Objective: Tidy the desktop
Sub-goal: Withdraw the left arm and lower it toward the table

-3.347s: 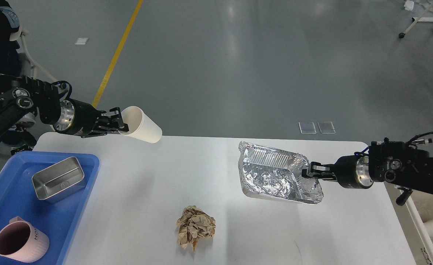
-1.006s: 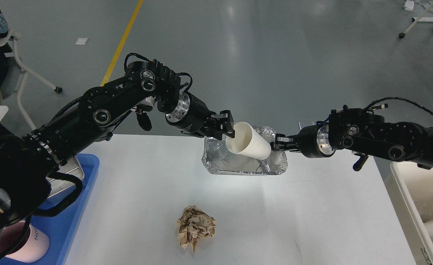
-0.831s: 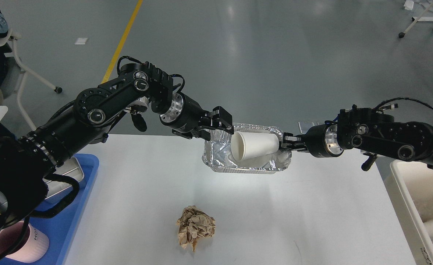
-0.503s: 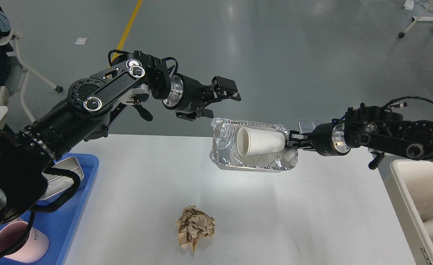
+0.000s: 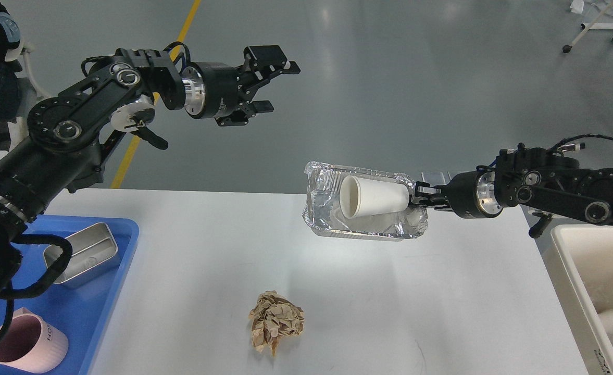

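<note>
Tray [image 5: 364,229] of crumpled foil hangs above the far middle of the worktop [image 5: 337,291], pinched at its right rim by the right tool [image 5: 422,197]; a white paper cup [image 5: 373,196] lies on its side inside. Left tool [image 5: 271,80] is raised over the floor, fingers spread, empty.

Judgement: carry the tray level toward the cream bin [image 5: 587,281] at right; any tilt could roll the cup out.

Worktop white, matte; brown paper ball [image 5: 276,321] near front. Blue bin [image 5: 103,302] at left holds a steel box [image 5: 81,252] and pink mug [image 5: 27,344]. Grey floor [image 5: 389,78], yellow line [image 5: 155,94].
</note>
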Tool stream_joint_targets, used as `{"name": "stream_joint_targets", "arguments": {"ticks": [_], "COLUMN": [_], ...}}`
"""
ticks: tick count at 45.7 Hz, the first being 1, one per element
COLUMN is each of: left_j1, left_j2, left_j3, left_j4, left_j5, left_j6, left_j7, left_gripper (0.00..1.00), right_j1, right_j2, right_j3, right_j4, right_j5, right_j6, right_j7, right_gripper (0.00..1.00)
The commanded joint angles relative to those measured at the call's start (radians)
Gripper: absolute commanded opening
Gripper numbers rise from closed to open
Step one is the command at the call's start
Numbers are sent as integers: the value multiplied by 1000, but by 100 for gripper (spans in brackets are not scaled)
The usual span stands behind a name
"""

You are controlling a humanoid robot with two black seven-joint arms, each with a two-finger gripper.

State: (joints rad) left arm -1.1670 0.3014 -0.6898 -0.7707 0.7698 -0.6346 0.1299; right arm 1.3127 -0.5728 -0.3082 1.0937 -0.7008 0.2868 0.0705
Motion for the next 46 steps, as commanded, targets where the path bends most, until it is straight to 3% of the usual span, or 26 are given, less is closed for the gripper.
{"name": "stream_joint_targets", "arguments": {"ticks": [1,4,7,11,19,26,33,39,46], "left_j1": [110,173,239,346,582,731,751,738,724], "left_j2": [88,152,203,283,570,853,1166,1334,1466], "left_j3": [-4,-10,-14,-14,-68,-117,-115,-125,-122], "left_j4": [-32,-55,-70,-136,-421,-601,-645,-644,-642], "left_j5": [46,113,163,163,160,140,54,5,-6], "left_j6": [-23,-16,16,59,90,92,-3,-138,-232], "left_j7": [-292,-419,-516,-584,-578,-507,-524,-518,-520], "left_gripper": [98,98,98,98,98,98,98,98,98], "right_j1": [-1,0,-1,-1,-1,0,5,13,23], "right_j2": [-2,-9,-18,-28,-58,-73,-90,-104,-111], "right_j3": [0,0,1,3,4,6,11,11,12], "right_j4": [0,2,2,2,15,20,21,28,29], "right_j5": [0,0,3,17,23,23,23,23,23], "right_j6": [-2,-2,-2,-3,-6,-6,-5,-5,-3], "right_j7": [0,0,0,0,0,0,0,0,0], "right_gripper": [0,0,0,0,0,0,0,0,0]}}
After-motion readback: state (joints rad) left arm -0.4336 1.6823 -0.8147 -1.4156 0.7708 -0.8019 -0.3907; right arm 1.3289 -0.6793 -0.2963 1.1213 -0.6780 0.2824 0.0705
